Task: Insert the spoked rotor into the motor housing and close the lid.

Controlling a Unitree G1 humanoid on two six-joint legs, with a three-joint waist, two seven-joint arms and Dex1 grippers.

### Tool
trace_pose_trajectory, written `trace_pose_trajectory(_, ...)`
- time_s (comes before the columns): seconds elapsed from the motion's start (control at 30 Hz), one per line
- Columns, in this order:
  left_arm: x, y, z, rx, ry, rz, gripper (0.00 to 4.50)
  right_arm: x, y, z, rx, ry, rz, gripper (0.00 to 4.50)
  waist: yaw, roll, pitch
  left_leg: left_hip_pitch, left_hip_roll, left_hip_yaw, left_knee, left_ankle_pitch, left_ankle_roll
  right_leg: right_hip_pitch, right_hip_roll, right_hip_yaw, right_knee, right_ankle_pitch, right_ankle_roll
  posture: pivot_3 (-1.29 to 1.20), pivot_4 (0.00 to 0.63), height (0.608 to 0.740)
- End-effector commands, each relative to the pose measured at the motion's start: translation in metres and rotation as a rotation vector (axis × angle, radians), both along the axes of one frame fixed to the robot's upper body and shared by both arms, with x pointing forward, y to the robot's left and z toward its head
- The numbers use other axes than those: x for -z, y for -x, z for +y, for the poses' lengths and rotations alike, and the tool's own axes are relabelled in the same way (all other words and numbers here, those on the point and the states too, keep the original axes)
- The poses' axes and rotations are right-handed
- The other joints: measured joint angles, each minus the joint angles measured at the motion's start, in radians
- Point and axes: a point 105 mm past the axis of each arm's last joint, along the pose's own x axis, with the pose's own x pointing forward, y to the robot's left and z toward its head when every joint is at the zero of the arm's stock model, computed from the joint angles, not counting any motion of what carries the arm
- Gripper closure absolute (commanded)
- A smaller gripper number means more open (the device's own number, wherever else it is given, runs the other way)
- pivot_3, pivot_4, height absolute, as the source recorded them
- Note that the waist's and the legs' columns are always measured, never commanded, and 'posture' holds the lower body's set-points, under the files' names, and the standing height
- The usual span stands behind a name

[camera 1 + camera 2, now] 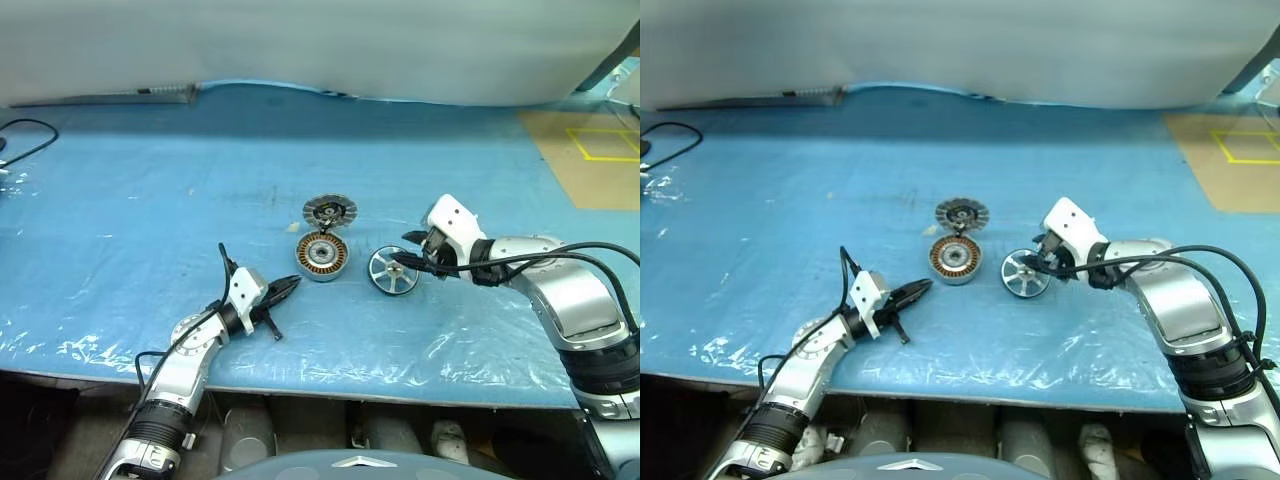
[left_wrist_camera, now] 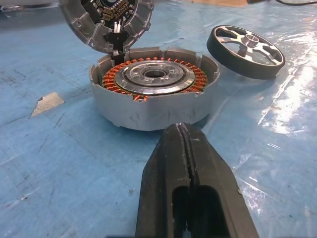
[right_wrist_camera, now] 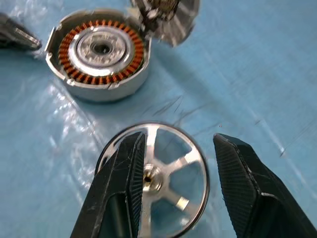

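We take the motor housing point(image 1: 322, 256) as our landmark on the blue sheet point(image 1: 150, 190): it sits open with its copper windings facing up, which we judge leaves it ready to receive the rotor. The lid point(image 1: 329, 210) stands propped just behind it, tilted up from the housing's far edge, out of the way of the opening. The spoked rotor point(image 1: 393, 270) lies just to the right of the housing, flat or nearly so, apart from it. Our right claw point(image 3: 181, 163) hangs over the rotor with its fingers set about halfway apart, one over the spokes near the hub and one outside the rim; it has hold of nothing that we can see, and we read this as lining up for a grasp. Our left claw point(image 1: 284, 289) is pressed fully together and empty, resting near the housing's front left, perhaps to steady it. We cannot tell whether the lid is hinged to the housing or only leaning, and the right fingers hide part of the rotor.
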Motion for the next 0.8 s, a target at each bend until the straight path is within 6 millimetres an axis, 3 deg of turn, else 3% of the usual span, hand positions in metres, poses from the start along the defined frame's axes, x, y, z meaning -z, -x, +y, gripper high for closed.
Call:
trace_pose_trajectory(0.03, -0.005, 0.0, -0.003, 0.018, 0.018, -0.019, 4.5, -0.007, 0.004, 0.005, -0.036, 0.008, -0.101, 2.23, -0.002, 0.0, 0.0, 0.0, 0.0, 0.0, 0.0, 0.0, 0.0, 0.0, 0.0, 0.0, 0.0, 0.0, 0.0, 0.0, 0.15, 0.74)
trace_pose_trajectory(0.6, -0.005, 0.0, -0.005, 0.048, 0.013, -0.021, 4.5, 0.031, 0.017, 0.014, -0.028, -0.009, -0.053, 2.23, -0.002, 0.0, 0.0, -0.001, 0.0, 0.0, -0.001, 0.0, 0.0, 0.0, 0.0, 0.0, -0.002, 0.0, 0.0, 0.0, 0.15, 0.74)
trace_pose_trajectory(0.8, -0.006, 0.0, -0.005, 0.046, 0.015, -0.021, 4.5, 0.034, 0.015, 0.014, -0.031, 0.019, -0.069, 2.23, -0.001, 0.0, 0.0, -0.001, 0.0, 0.0, -0.001, 0.0, 0.0, 0.0, 0.0, 0.0, -0.002, 0.0, 0.0, 0.0, 0.15, 0.74)
